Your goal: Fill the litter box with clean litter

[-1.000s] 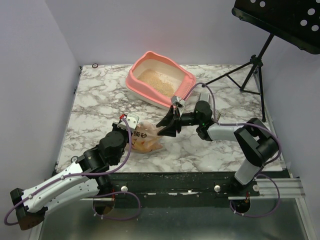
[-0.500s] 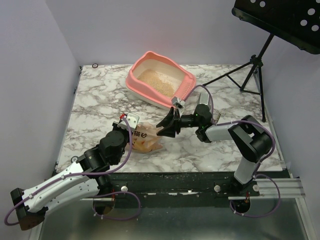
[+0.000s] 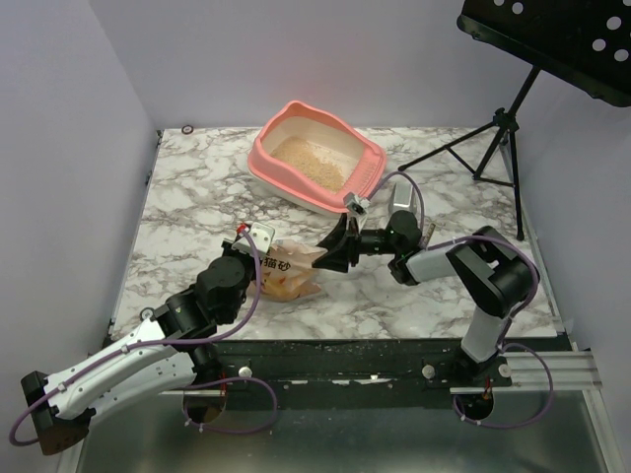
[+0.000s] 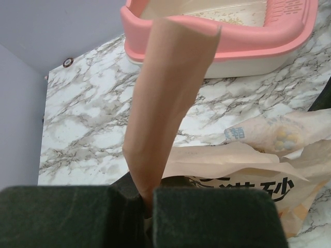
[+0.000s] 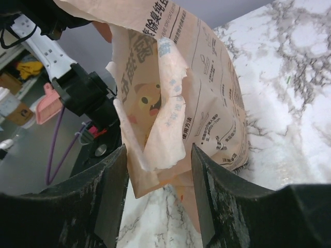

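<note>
The salmon-pink litter box (image 3: 264, 158) stands at the back of the table with pale clean litter (image 3: 308, 163) on its floor. It also shows in the left wrist view, the litter box (image 4: 232, 46) with the clean litter (image 4: 227, 18) just over its rim. A tan paper litter bag (image 3: 288, 274) lies in front of it. My left gripper (image 3: 262, 268) is shut on a folded strip of the bag's paper (image 4: 170, 93), which is pinched between the pads (image 4: 207, 217). My right gripper (image 5: 158, 155) is open. Its fingers (image 5: 111, 196) stand either side of the bag's torn flap (image 5: 168, 129) with gaps showing.
A black music stand (image 3: 557, 39) on a tripod (image 3: 498, 133) stands at the back right. Walls close in the marble table (image 3: 197, 197) on the left and at the back.
The right arm has barely moved, and its gripper has turned slightly at the bag's end. The left arm and the bag have not moved.
</note>
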You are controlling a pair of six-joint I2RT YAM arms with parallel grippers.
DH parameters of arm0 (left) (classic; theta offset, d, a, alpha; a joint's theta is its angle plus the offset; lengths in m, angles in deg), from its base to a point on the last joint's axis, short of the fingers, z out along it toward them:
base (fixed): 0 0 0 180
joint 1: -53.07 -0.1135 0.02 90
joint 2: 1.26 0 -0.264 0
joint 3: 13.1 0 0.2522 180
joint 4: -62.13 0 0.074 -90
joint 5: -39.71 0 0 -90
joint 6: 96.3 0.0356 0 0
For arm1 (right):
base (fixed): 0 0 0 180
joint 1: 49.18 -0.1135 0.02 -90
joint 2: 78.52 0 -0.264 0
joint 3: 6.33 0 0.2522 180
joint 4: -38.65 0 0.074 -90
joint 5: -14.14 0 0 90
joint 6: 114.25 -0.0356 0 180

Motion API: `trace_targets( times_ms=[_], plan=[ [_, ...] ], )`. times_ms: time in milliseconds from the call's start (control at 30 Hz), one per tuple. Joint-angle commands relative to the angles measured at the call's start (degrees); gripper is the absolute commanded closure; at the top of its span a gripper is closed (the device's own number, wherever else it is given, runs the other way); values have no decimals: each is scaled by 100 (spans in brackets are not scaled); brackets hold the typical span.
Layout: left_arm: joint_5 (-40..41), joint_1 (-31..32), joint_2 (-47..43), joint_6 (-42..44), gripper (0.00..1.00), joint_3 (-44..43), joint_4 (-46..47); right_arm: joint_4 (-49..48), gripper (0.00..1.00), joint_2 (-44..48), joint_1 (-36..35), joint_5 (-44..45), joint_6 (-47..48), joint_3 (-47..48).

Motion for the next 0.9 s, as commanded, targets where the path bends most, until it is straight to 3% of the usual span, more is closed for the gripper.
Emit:
trace_targets(
  times_ms=[0, 133, 467, 867],
  plan=[
    [109, -64, -121, 79, 100, -127, 964, -1728, 40, -465, 16, -322, -1002, 126],
    [74, -91, -95, 62, 100, -136, 964, -2452, 41, -808, 7, -350, -1672, 328],
    [39, -117, -33, 53, 100, -118, 964, -2452, 42, -546, -125, -42, -1278, 285],
    [-31, -179, 54, 44, 100, -127, 955, -1512, 43, -97, -353, -77, -470, 496]
  ],
)
